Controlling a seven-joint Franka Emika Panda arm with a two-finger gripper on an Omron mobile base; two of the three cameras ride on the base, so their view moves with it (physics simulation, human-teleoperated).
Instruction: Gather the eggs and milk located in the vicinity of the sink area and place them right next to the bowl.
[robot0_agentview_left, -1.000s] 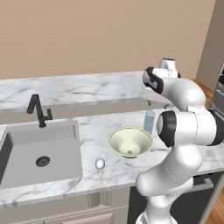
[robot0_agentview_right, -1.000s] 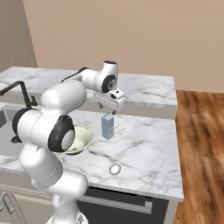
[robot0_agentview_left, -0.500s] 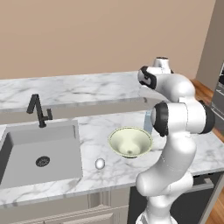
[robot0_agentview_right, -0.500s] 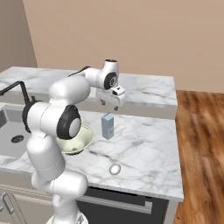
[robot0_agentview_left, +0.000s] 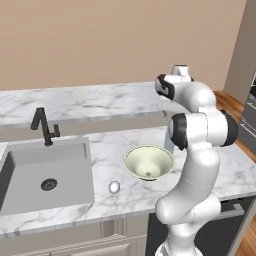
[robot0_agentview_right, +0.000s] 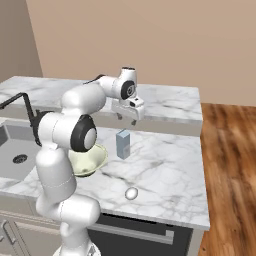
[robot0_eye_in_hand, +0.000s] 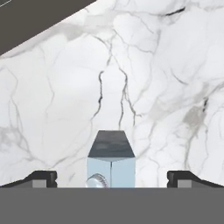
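The end effector (robot0_agentview_right: 127, 118) has risen off the milk carton (robot0_agentview_right: 123, 144) over the last second and now hangs above it with its fingers spread apart and nothing between them. In the hand view the carton (robot0_eye_in_hand: 110, 164) stands directly below, centred between the two fingertips (robot0_eye_in_hand: 41, 178). Judgement: the carton has been released beside the bowl (robot0_agentview_left: 148, 161), so that part of the task appears done and the eggs remain.

The carton is a small upright pale blue box with a darker sloped top and a round cap, standing on the worktop (robot0_agentview_right: 170, 165). One egg (robot0_agentview_right: 131, 193) lies below and toward the front edge from the end effector, apart from the bowl. The other egg (robot0_agentview_left: 114, 187) lies farther off, between the bowl and the sink (robot0_agentview_left: 47, 175).
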